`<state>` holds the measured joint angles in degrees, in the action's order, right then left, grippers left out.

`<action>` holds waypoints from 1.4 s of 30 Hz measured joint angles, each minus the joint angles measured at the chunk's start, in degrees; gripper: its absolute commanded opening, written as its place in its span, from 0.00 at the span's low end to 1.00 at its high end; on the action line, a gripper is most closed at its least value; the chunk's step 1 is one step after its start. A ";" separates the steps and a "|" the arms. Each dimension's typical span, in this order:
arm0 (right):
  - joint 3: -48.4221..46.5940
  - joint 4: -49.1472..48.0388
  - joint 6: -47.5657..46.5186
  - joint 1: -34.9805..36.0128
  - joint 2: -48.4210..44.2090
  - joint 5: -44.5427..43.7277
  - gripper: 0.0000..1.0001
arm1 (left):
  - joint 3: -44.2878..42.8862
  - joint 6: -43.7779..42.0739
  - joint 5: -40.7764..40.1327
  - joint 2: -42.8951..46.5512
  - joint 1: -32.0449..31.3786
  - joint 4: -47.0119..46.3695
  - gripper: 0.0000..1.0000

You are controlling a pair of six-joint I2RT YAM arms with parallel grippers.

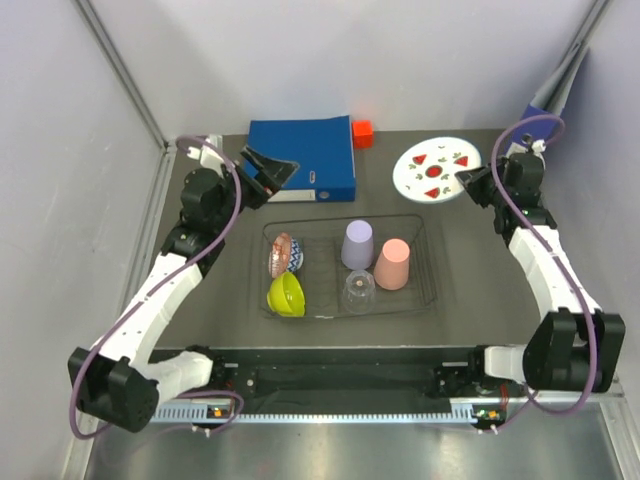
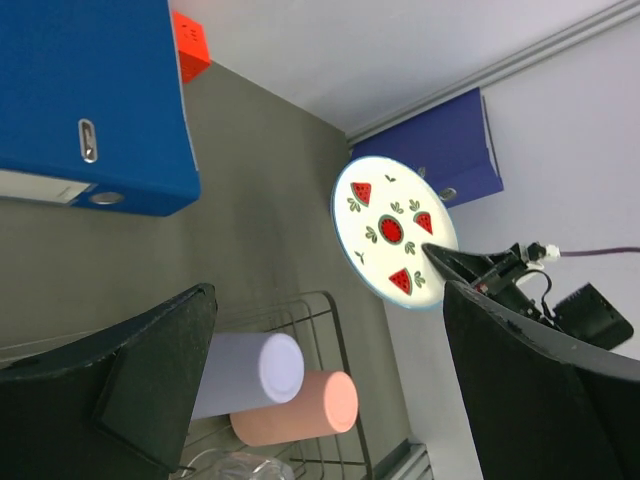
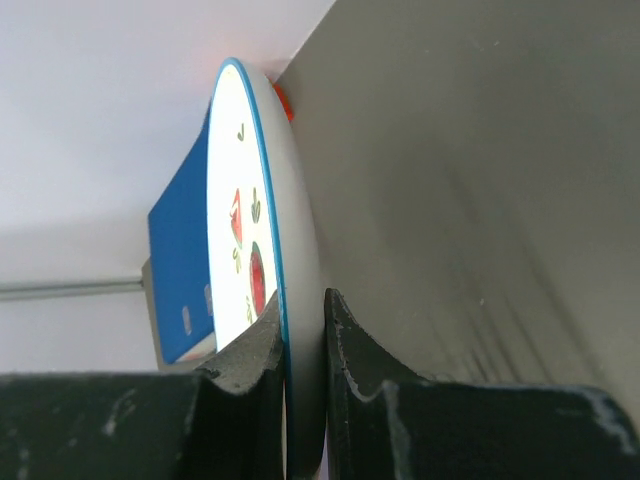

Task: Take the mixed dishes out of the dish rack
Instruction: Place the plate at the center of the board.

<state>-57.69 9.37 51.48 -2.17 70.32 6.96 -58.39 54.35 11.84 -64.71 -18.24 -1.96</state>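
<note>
A blue binder (image 1: 303,158) lies flat at the table's (image 1: 480,260) far edge, a small orange-red cube (image 1: 362,133) just beside it; a darker binder (image 1: 553,92) stands in the right corner

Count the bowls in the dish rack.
2. The brown-blue patterned bowl sits at the left end of the dish rack, toward the back; the lime-yellow bowl lies just in front of it, nearer the arms. The see-through wire hides none.

Bright, even light, soft shadows; the plate (image 3: 225,260) glares white close up.
</note>
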 measured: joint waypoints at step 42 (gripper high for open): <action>-23.08 -11.10 -0.94 0.68 47.63 1.97 0.14 | 10.29 -3.50 3.76 -4.31 0.00 -3.19 0.99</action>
<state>-80.77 -1.74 50.54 -1.50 117.95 8.93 -48.10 50.85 15.59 -69.01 -18.24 -5.15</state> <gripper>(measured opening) 0.119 0.990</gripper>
